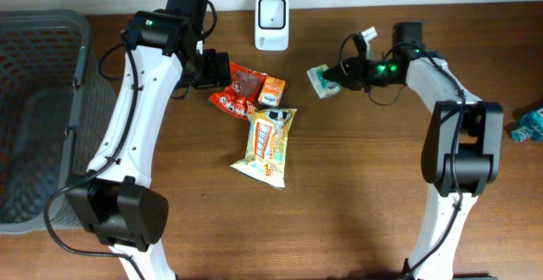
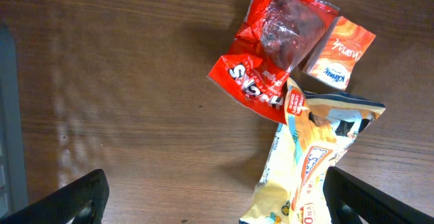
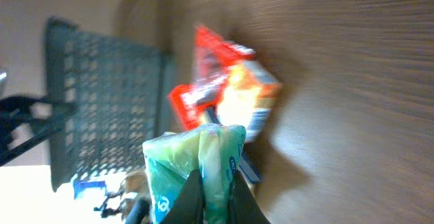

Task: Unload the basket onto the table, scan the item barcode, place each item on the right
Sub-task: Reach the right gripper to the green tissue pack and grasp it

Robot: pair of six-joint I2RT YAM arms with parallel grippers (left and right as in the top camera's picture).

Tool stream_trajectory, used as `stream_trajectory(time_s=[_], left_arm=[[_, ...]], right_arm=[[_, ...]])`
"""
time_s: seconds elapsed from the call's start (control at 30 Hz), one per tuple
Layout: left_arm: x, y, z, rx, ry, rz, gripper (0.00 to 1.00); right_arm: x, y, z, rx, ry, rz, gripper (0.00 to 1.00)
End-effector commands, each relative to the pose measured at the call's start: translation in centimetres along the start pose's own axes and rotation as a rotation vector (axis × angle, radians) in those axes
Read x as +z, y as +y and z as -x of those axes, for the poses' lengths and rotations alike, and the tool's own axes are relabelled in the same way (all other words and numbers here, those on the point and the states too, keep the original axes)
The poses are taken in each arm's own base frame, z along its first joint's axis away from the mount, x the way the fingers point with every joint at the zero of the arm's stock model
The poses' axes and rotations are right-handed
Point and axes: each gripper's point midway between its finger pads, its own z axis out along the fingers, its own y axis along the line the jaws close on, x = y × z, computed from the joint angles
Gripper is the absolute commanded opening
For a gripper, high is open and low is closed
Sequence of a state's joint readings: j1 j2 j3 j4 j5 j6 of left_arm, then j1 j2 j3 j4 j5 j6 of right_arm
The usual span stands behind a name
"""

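My right gripper (image 1: 335,77) is shut on a small green and white packet (image 1: 320,81), held just above the table right of centre. In the right wrist view its dark fingers (image 3: 193,195) pinch the packet (image 3: 193,157) from below. No barcode can be made out on it. A white scanner (image 1: 271,12) stands at the back edge, left of the packet. My left gripper (image 1: 217,70) hangs open over the snack pile; its fingers (image 2: 81,198) are spread wide, with a yellow snack bag (image 2: 315,159) beside the right finger and nothing gripped.
A red snack packet (image 1: 240,90), a small orange packet (image 1: 272,88) and the yellow bag (image 1: 268,144) lie at the table's middle. A grey mesh basket (image 1: 38,110) stands at the left edge. A blue item (image 1: 530,125) lies at the far right.
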State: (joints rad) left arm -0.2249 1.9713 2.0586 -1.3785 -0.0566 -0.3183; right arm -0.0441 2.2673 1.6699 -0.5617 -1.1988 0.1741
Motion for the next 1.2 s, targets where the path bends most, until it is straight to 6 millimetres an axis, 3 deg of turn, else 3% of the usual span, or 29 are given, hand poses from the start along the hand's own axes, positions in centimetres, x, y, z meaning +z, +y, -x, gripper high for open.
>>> stream_trajectory(time_s=[0.0, 0.03, 0.1, 0.13, 0.17, 0.2, 0.23, 0.3, 0.43, 0.5, 0.6, 0.7, 0.77, 0.8, 0.93, 1.0, 1.1, 1.17], left_arm=[[0.0, 0.0, 0.0, -0.009, 0.0, 0.0, 0.99], [0.0, 0.0, 0.0, -0.009, 0.001, 0.0, 0.99], [0.0, 0.0, 0.0, -0.009, 0.0, 0.0, 0.99], [0.0, 0.0, 0.0, -0.009, 0.0, 0.0, 0.99], [0.0, 0.0, 0.0, -0.009, 0.0, 0.0, 0.99], [0.0, 0.0, 0.0, -0.009, 0.001, 0.0, 0.99], [0.0, 0.0, 0.0, -0.009, 0.0, 0.0, 0.99], [0.0, 0.0, 0.0, -0.009, 0.0, 0.0, 0.99], [0.0, 0.0, 0.0, -0.009, 0.0, 0.0, 0.99], [0.0, 0.0, 0.0, -0.009, 0.001, 0.0, 0.99], [0.0, 0.0, 0.0, -0.009, 0.0, 0.0, 0.99], [0.0, 0.0, 0.0, -0.009, 0.0, 0.0, 0.99], [0.0, 0.0, 0.0, -0.009, 0.001, 0.0, 0.99], [0.0, 0.0, 0.0, -0.009, 0.0, 0.0, 0.99], [0.0, 0.0, 0.0, -0.009, 0.0, 0.0, 0.99], [0.0, 0.0, 0.0, -0.009, 0.0, 0.0, 0.99], [0.0, 0.0, 0.0, -0.009, 0.0, 0.0, 0.99], [0.0, 0.0, 0.0, -0.009, 0.0, 0.0, 0.99]], right_arm=[[0.1, 4.0, 0.4, -0.111, 0.007, 0.079, 0.04], [0.3, 2.1, 0.6, -0.094, -0.008, -0.037, 0.04], [-1.0, -4.9, -0.1, 0.02, -0.024, -0.457, 0.04], [-2.5, -7.7, -0.8, 0.075, -0.027, -0.654, 0.1], [-3.6, -9.1, -1.4, 0.089, -0.017, -0.774, 0.22], [-4.1, -9.7, -2.0, 0.096, 0.002, -0.834, 0.82], [-4.0, -9.7, -2.3, 0.096, 0.014, -0.831, 0.98], [-3.9, -9.4, -2.6, 0.101, 0.028, -0.828, 0.98], [-5.2, -5.0, -1.8, 0.02, 0.085, -0.853, 0.98], [-6.1, -2.5, -1.7, -0.121, 0.103, -1.051, 0.98], [-4.5, -1.3, -3.2, -0.381, 0.271, -1.244, 0.99], [-1.1, -2.6, -6.1, -0.517, 0.432, -1.349, 0.95], [-0.4, -3.8, -7.7, -0.514, 0.494, -1.351, 0.78], [-0.4, -4.3, -8.2, -0.506, 0.51, -1.353, 0.77], [-1.1, -6.4, -8.5, -0.476, 0.509, -1.369, 0.59], [-0.6, -7.4, -8.5, -0.465, 0.487, -1.337, 0.54], [-0.5, -9.9, -8.7, -0.447, 0.462, -1.336, 0.45], [-0.8, -10.3, -8.2, -0.42, 0.419, -1.342, 0.24]])
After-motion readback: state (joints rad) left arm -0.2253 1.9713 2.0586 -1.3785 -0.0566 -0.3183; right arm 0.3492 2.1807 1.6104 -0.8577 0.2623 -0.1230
